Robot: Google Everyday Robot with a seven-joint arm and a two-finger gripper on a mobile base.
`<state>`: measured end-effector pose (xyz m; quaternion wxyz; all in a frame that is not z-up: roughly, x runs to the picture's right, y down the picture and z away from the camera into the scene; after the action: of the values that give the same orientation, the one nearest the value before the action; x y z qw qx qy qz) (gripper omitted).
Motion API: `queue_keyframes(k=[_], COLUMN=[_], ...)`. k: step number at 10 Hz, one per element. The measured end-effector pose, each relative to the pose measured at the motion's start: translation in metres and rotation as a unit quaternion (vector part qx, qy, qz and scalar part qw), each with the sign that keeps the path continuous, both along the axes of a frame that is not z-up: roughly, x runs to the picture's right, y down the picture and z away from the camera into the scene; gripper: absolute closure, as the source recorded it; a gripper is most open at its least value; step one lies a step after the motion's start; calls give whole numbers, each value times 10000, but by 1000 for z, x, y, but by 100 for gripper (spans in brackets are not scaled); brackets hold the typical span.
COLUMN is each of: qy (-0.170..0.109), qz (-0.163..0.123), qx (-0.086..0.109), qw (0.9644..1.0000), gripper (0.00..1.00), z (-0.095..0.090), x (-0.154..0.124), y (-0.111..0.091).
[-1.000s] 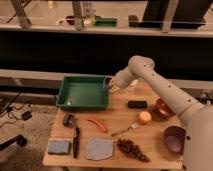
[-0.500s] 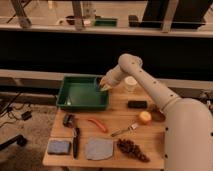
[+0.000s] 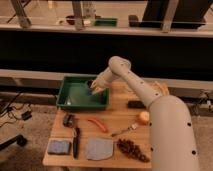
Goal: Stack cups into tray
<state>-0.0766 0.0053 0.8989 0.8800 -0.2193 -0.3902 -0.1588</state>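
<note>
The large green tray (image 3: 70, 100) stands at the back left of the wooden table. My gripper (image 3: 95, 90) hangs over the tray's right half, well above its floor, with the arm reaching in from the right. A small dark shape (image 3: 91, 84) sits right at the gripper and may be a cup, but I cannot make it out for sure. No other dark grey cup shows on the table; the arm hides the table's right part.
On the table there are an orange fruit (image 3: 144, 117), a black bar (image 3: 135, 104), a red chili (image 3: 98, 125), a fork (image 3: 125, 131), grapes (image 3: 132, 149), a grey cloth (image 3: 98, 148), a blue sponge (image 3: 59, 146), a black knife (image 3: 75, 142) and a small black item (image 3: 68, 120). A smaller green tray (image 3: 105, 21) is far behind.
The arm has swung left from the tray's right edge to over the green tray, and the gripper has come down over the tray's right half.
</note>
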Motion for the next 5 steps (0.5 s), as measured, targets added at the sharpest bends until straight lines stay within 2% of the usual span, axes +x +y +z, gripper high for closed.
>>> queue_keyframes(k=[2,5], qy=[-117,-174], qz=[-72,-103], qx=[20,73], qw=[9999,9998], gripper=[100,100], z=[3,11], x=[-13,-16], y=[2,6])
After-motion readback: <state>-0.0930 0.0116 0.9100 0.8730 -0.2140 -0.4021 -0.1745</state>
